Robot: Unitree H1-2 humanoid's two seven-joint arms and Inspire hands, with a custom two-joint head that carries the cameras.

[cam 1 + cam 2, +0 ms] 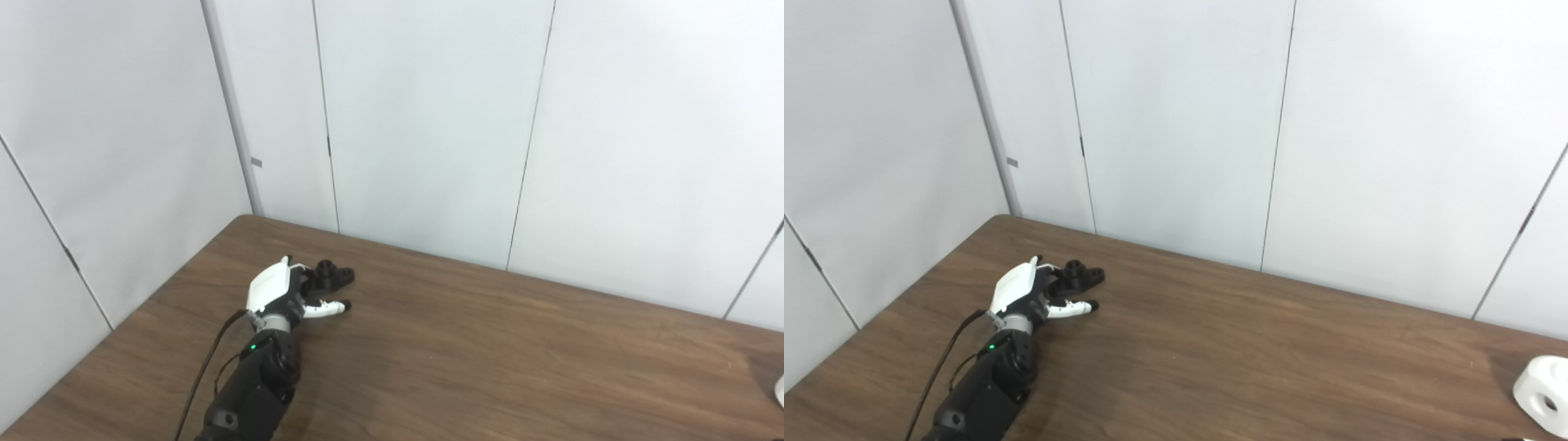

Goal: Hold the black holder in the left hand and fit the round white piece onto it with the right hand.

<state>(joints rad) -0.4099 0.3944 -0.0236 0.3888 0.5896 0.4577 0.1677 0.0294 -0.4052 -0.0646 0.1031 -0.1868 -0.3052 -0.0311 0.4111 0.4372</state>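
The black holder (331,275) lies on the brown table (490,355) near its far left corner. My left hand (278,293) rests right beside it on its left. The fingers reach toward the holder's near side and are mostly hidden behind the white back of the hand. The thumb (327,309) sticks out in front of the holder with a gap between them, so the hand is open around it. The round white piece (1543,395), with a hole in its side, sits at the table's far right edge of view. My right hand is out of view.
White wall panels (429,122) stand close behind the table and along its left side. A black cable (205,367) runs along my left forearm.
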